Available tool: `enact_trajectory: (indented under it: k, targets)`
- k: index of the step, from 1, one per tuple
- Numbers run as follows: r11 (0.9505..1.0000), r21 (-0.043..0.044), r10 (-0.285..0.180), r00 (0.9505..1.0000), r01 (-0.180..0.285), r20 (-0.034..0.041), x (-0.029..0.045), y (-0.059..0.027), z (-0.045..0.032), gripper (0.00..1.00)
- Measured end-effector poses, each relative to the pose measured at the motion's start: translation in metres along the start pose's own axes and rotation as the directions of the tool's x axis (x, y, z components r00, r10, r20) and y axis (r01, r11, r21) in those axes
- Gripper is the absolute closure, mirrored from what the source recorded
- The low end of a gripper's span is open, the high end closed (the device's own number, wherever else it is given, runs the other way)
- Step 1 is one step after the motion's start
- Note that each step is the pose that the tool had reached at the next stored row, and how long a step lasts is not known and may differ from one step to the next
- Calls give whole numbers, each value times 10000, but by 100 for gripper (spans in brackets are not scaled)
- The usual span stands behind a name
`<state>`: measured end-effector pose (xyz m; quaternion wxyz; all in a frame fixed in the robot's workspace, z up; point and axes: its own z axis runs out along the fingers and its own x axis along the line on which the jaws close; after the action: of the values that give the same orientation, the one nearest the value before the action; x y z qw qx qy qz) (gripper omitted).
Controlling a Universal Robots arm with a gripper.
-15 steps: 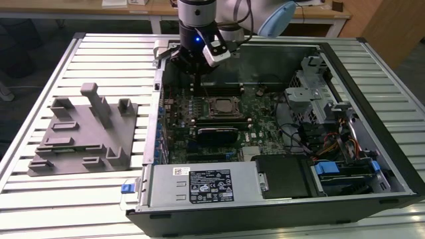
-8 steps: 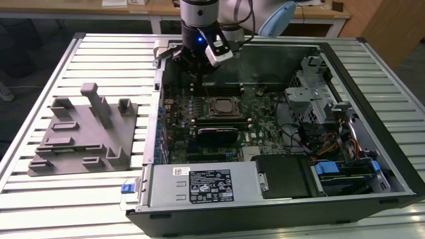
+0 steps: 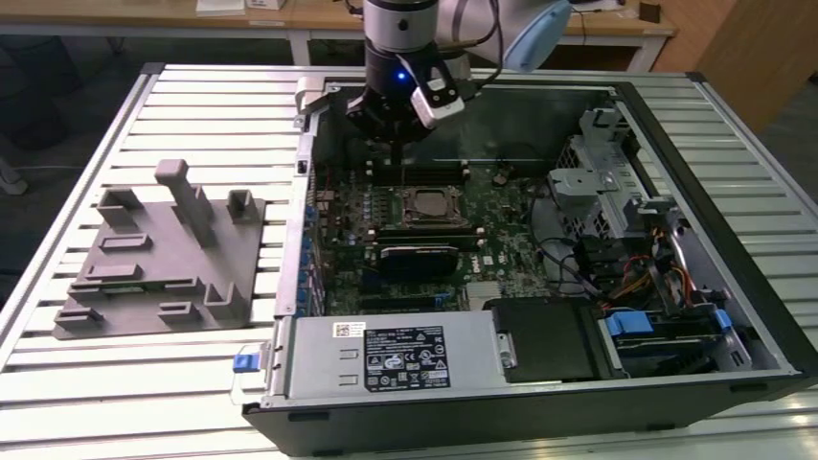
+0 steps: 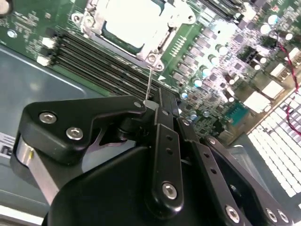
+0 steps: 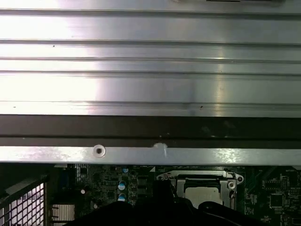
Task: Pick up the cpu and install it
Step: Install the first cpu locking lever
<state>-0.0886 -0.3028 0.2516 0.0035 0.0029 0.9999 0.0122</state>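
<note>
Inside the open black computer case (image 3: 537, 422), the silvery square cpu (image 3: 427, 204) sits in its metal socket frame (image 4: 155, 44) on the green motherboard (image 3: 511, 249). Beyond, the black gripper (image 3: 390, 129) hovers; it is shut, but whether it grips anything cannot be made out. A grey moulded tray (image 3: 160, 264) rests on the slatted aluminium table (image 3: 77, 383).

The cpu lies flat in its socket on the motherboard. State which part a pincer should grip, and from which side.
Probably two opposite edges of the cpu, from straight above: it lies flat and thin, with the socket frame close around it, blocking any sideways approach.
</note>
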Motion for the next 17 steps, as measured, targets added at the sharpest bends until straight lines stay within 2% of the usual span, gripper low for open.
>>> enact_trajectory:
  k: [9, 11, 12, 14, 15, 17]
  targets:
    - [10000, -7, -3, 10000, 3, 1, -41, -3, 10, 89]
    - [10000, -37, 0, 10000, 0, 1, -51, -5, 13, 89]
    - [9999, -105, 0, 10000, 0, -1, -55, -9, 17, 89]
    - [9994, -356, 2, 10000, -2, -2, -60, -18, 23, 89]
    - [9990, -446, 2, 10000, -2, -3, -63, -24, 29, 89]
    - [9989, -461, -11, 10000, 11, 0, -71, -25, 42, 89]
